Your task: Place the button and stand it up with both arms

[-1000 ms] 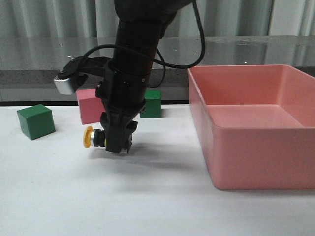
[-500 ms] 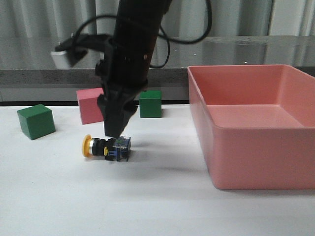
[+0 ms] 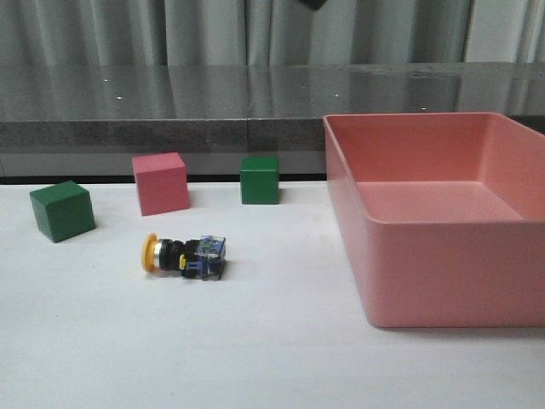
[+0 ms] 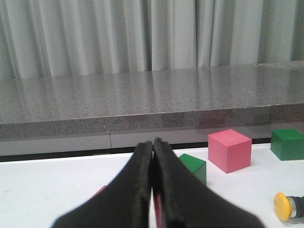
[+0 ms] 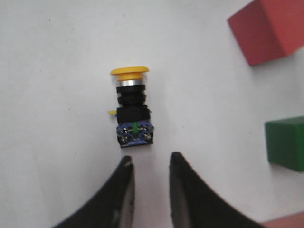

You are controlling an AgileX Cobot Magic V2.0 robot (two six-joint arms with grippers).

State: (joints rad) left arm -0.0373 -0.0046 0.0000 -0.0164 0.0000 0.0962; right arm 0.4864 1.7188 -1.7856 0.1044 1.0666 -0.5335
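Button (image 3: pixel 182 256) down on its side, that was the front view's story: it lay on the white table (image 3: pixel 272 358), free of any grip, with the yellow cap facing the left-hand side of the scene and the clear bluish base toward the pink bin (image 3: pixel 443 230). Its long axis ran flat, roughly across the table. One green cube (image 3: pixel 62 210) sat well to its left, a pink cube (image 3: pixel 160 183) and a second green cube (image 3: pixel 260 180) stood behind it, and neither arm showed over the table here.

Over to the left wrist view: the left gripper (image 4: pixel 153 185) had its fingers pressed together with nothing between them, held low and level over the table. The yellow cap peeked in at the frame's edge, well apart from those fingertips. Parked out of the way, by the look of it.

Then the right wrist view, looking straight down: the right gripper (image 5: pixel 148 190) was slightly spread and empty, hovering above the button with the base block nearest its fingertips and the cap pointing away. That line-up suggested a lay-down meant to leave the piece reachable. Placing looked done; standing it on its base was not yet done.
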